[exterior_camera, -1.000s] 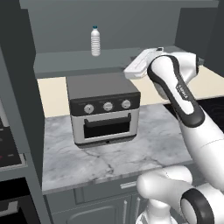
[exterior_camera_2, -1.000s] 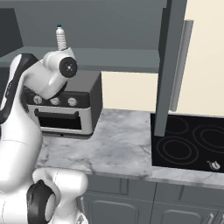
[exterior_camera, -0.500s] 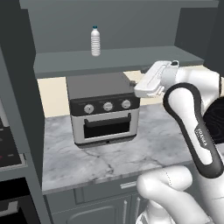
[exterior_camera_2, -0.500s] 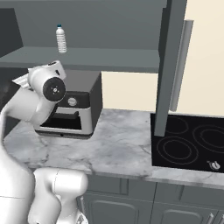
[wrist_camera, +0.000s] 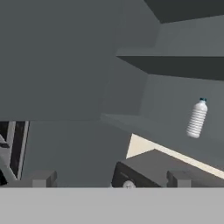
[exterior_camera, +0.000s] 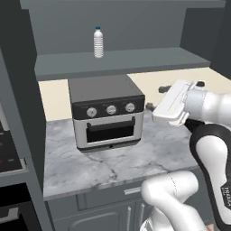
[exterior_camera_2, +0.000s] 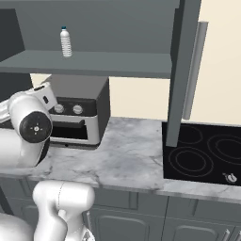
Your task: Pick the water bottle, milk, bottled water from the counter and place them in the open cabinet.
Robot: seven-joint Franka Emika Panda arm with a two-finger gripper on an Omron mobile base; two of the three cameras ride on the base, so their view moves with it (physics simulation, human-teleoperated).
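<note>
Already the clear ribbed plastic bottled water stands upright in the dark grey open cabinet; the gripper, fingers wide and empty, must next seek another item.

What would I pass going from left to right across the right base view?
Robot arm → clear water bottle up on the cabinet shelf → toaster oven → bare marble counter → black stovetop.
</note>
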